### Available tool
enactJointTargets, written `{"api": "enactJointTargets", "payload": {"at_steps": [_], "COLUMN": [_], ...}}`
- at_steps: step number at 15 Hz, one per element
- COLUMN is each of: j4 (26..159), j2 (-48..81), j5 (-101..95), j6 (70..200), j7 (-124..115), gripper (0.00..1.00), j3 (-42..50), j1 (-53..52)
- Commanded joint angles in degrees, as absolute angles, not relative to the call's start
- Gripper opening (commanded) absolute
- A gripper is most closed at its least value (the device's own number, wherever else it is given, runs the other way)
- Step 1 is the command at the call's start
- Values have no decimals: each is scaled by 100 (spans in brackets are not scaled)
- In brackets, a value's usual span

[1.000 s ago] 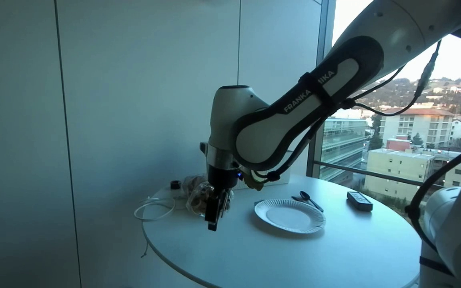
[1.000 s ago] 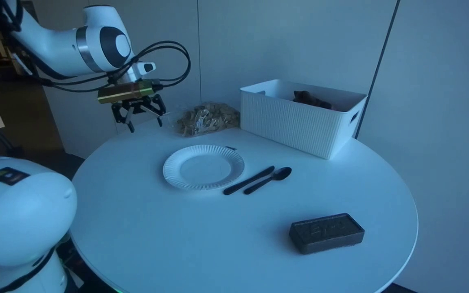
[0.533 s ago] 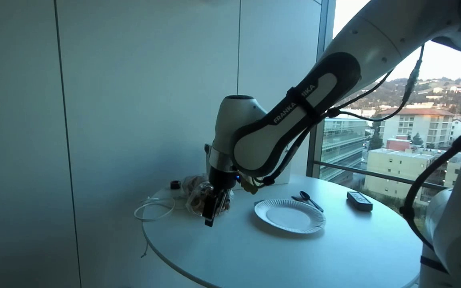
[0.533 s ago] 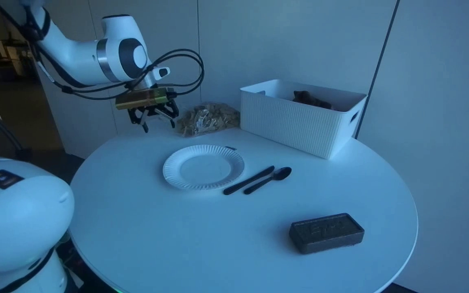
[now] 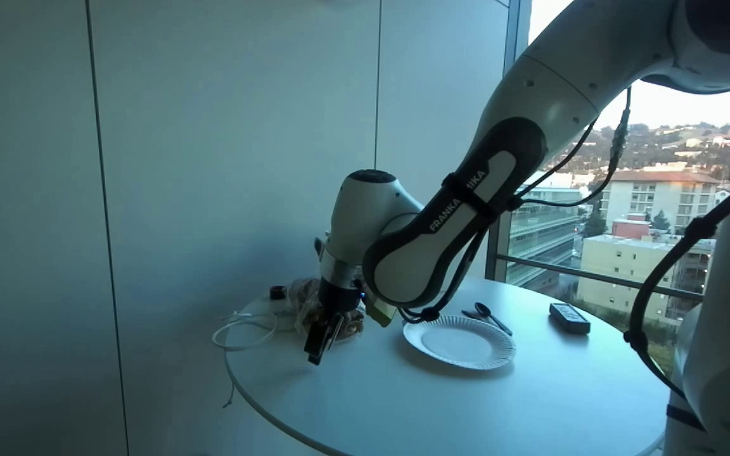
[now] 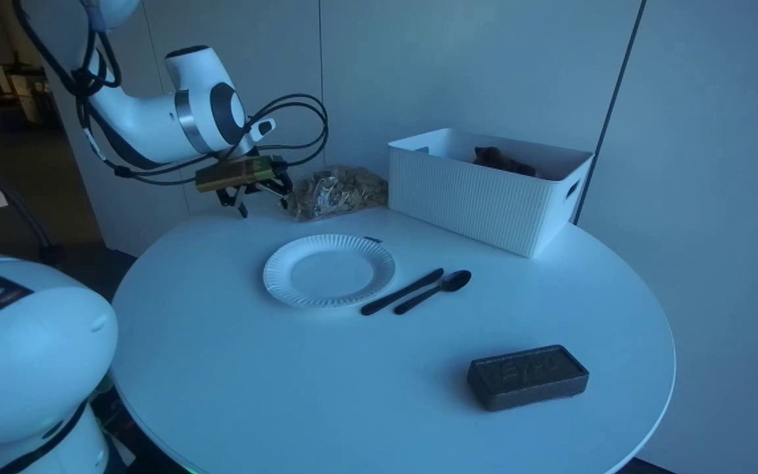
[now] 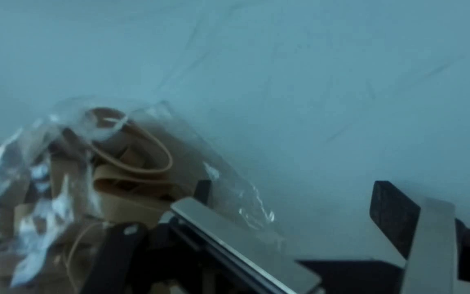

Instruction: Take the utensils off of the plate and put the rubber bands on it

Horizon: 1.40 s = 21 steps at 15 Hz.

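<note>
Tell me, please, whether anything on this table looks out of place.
Yes, two things. A white cord loops past the edge of the table and a thin end hangs below, so it looks stray. A dark piece shows by the rim of the plate, too little visible to identify.

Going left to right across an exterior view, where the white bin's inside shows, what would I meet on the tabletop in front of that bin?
Paper plate, black knife, black spoon, then dark block.
</note>
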State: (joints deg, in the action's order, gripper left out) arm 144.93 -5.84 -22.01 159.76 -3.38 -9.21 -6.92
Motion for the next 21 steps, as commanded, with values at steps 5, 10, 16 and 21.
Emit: {"api": "enactJointTargets", "payload": {"at_steps": [5, 10, 16, 21], "j4": [14217, 13954, 13827, 13772], "j2": [-895, -536, -228, -311], "j5": [-2214, -1995, -1982, -3663], "j6": [16171, 15977, 15883, 15769], "j7": [-885, -850, -851, -2000], "gripper": [100, 100, 100, 100], "j3": [-788, -557, -574, -550], "j1": [-528, -392, -319, -115]}}
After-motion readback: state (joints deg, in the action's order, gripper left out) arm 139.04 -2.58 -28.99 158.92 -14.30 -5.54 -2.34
